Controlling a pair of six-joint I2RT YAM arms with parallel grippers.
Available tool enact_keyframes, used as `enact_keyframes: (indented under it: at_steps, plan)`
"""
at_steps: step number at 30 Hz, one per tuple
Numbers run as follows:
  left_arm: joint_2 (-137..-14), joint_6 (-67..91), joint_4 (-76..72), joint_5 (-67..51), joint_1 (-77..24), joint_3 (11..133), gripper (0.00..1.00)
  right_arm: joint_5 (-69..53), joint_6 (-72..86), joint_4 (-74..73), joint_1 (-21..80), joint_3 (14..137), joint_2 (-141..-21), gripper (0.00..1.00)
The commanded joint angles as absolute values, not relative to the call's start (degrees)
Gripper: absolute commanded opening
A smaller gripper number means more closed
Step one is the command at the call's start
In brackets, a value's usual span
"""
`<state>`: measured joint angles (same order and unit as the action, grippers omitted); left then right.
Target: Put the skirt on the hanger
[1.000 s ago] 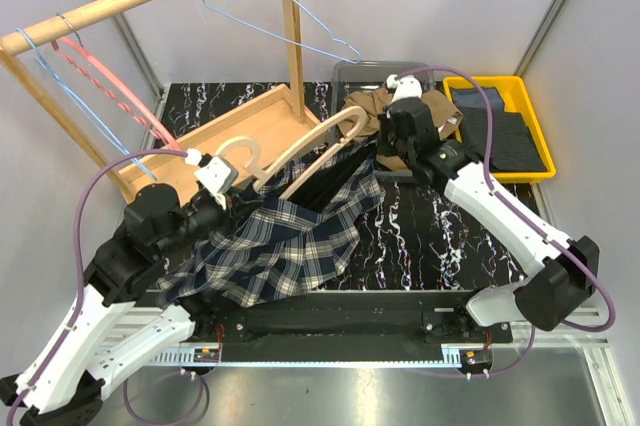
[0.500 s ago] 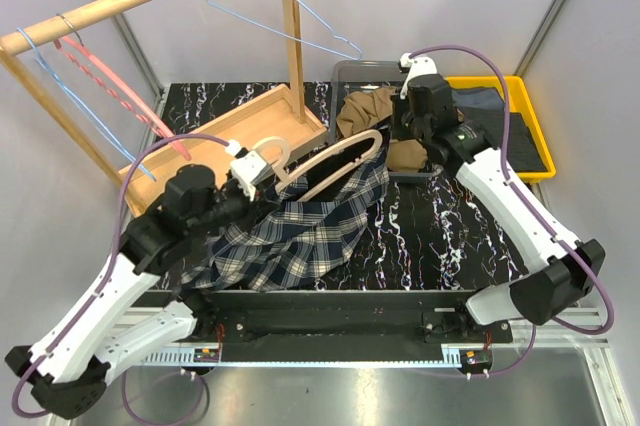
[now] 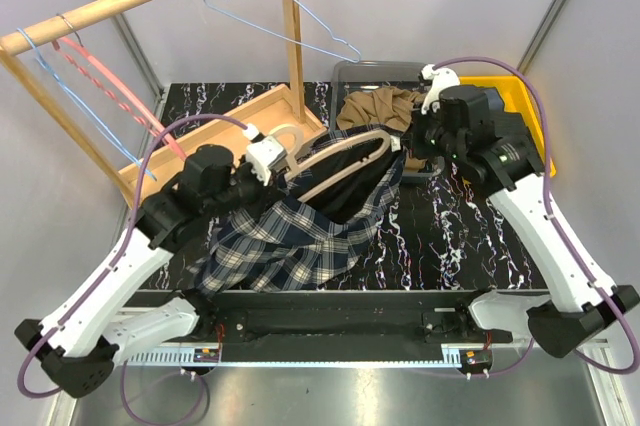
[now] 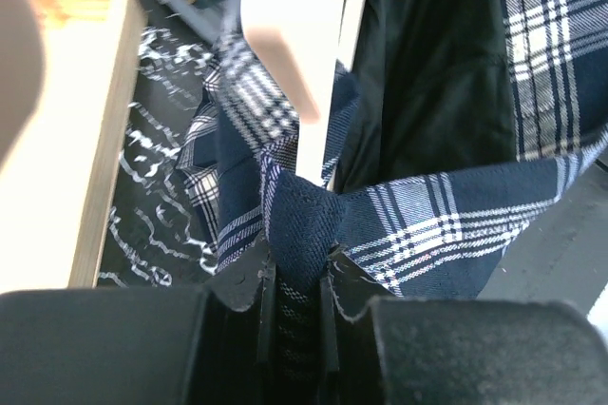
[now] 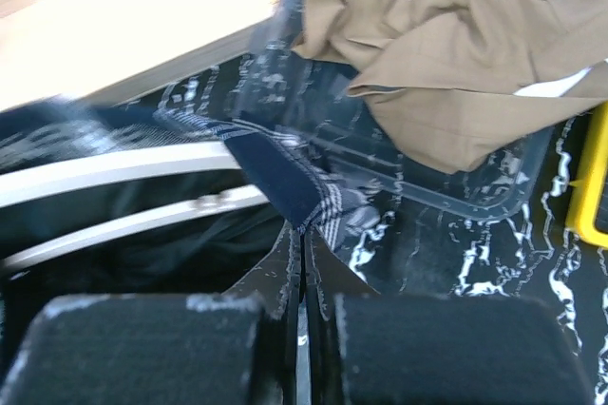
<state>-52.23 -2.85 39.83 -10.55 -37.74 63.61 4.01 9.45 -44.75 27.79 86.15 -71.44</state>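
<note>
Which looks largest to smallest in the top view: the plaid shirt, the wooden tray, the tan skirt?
1. plaid shirt, spread wide.
2. wooden tray, partly hidden by the left arm, so its rank against the shirt is unsure.
3. skirt, bunched up, clearly smallest.

The skirt (image 3: pixel 372 108) is plain tan-brown — the shirt (image 3: pixel 290 246) dark blue plaid with white lines. The wire hanger (image 3: pixel 258 21) is light blue, the thick hanger (image 3: pixel 340 143) pale wood, the tabletop (image 3: pixel 440 236) black, white-veined — the tray (image 3: pixel 522 89) light wood.
</note>
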Motion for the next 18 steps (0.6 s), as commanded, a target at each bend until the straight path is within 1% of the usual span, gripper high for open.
enact_keyframes:
  at_steps: [1, 4, 7, 10, 11, 14, 16, 18]
  plan:
    - [-58.0, -6.93, 41.22, -15.12, -40.33, 70.12, 0.0, -3.34, 9.75, -43.77, 27.16, 91.05, -67.33, 0.0]
    - [-62.83, -7.38, 41.75, -13.02, -43.23, 74.6, 0.0, -4.75, 9.32, -43.6, 27.07, 92.19, -66.71, 0.0]
    - [-66.52, -7.82, 42.01, -8.89, -44.64, 78.39, 0.0, -5.27, 8.97, -42.55, 27.16, 93.42, -65.31, 0.0]
    - [-69.86, -8.7, 42.01, -7.65, -45.17, 84.36, 0.0, -6.41, 8.79, -40.52, 27.16, 94.74, -63.2, 0.0]
    - [-70.83, -8.96, 42.01, -7.73, -45.35, 87.68, 0.0, -7.2, 8.79, -40.26, 27.25, 95.53, -63.02, 0.0]
    - [-73.99, -10.63, 42.19, -9.22, -46.58, 92.27, 0.0, -9.57, 8.44, -40.17, 27.16, 98.61, -62.4, 0.0]
    - [-75.4, -11.68, 42.28, -10.54, -47.55, 93.34, 0.0, -11.33, 8.35, -40.69, 27.16, 100.19, -62.49, 0.0]
    - [-77.25, -12.04, 42.54, -10.99, -48.25, 93.08, 0.0, -14.58, 8.96, -40.69, 27.16, 99.24, -62.58, 0.0]
